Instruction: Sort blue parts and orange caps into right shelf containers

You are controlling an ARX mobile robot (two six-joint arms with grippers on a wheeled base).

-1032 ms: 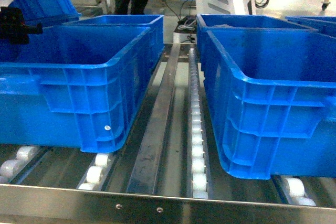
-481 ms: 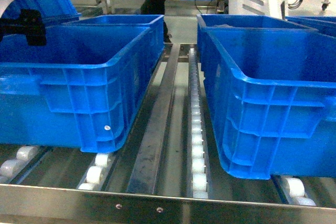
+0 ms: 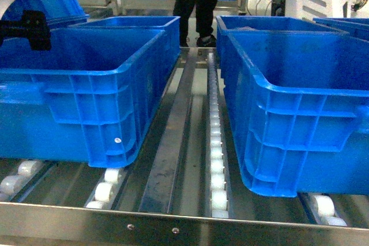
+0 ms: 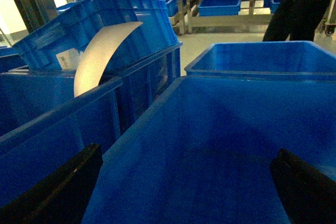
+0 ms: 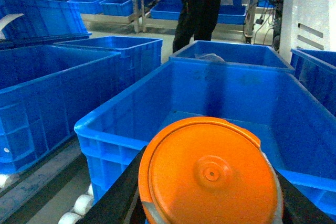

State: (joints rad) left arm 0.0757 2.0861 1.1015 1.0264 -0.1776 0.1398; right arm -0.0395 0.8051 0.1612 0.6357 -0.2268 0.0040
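Note:
An orange cap fills the bottom of the right wrist view, flat top facing the camera. My right gripper is shut on it, just short of the near rim of a right shelf container, a deep blue crate. My left gripper is open with nothing between its fingers, hanging over the inside of the front left crate. Its black body shows at the head view's far left. No blue parts are in view. The right gripper is outside the head view.
A second crate stands behind the right one, with something pale in it. Another is behind the left one. Roller tracks and a steel rail run between. A person stands behind. A white curved sheet leans at left.
The person and the white machine behind have shifted to the right in the head view. My left arm's black body has edged slightly right. The crates have not moved.

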